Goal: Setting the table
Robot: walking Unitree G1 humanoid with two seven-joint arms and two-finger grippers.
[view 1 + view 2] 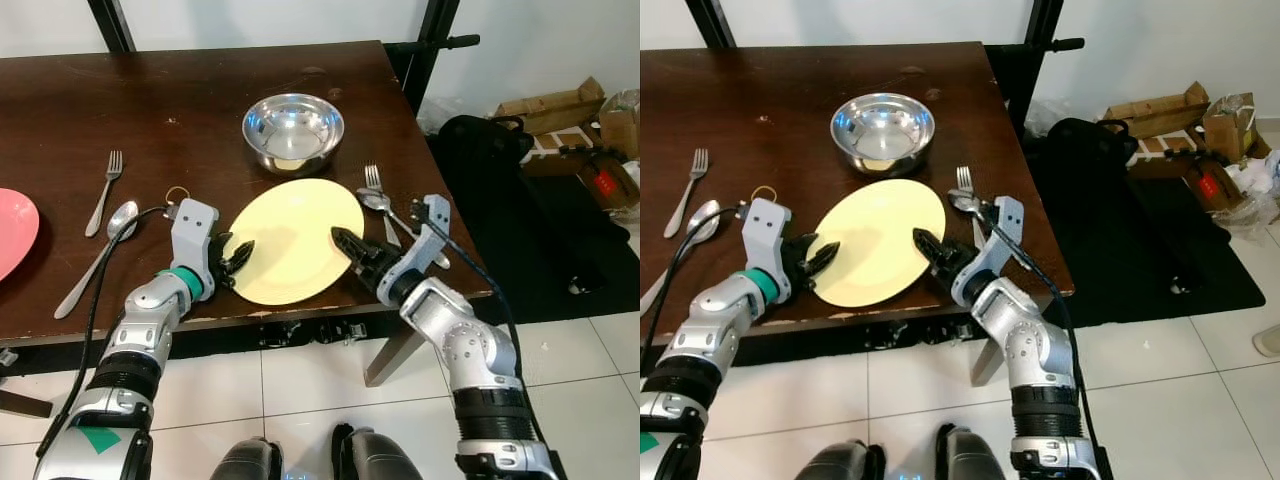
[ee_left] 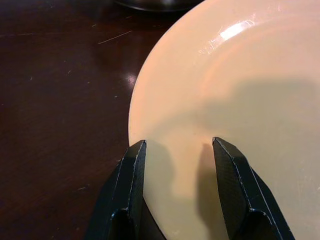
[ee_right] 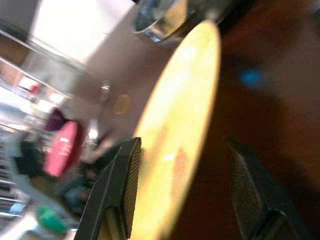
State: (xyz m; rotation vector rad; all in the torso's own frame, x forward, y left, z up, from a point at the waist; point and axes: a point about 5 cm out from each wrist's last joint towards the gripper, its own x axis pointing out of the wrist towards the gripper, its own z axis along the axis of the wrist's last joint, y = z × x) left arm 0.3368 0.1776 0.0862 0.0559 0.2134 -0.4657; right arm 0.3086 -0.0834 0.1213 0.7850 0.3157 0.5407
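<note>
Left eye view: yellow plate (image 1: 295,240) lies on the bench (image 1: 200,110) near its near edge, just in front of the steel bowl (image 1: 293,130), fork (image 1: 378,200) and spoon (image 1: 400,215) to its right. Risk, as I judge it: the plate overhangs little, so a shallow two-sided grip could slip, or a push could knock it into the bowl or cutlery. Left end effector (image 1: 232,262) spread, straddling the plate's left rim, fingers (image 2: 131,175) apart, not pinching. Right end effector (image 1: 350,248) also spread, one finger over the right rim, holding nothing.
</note>
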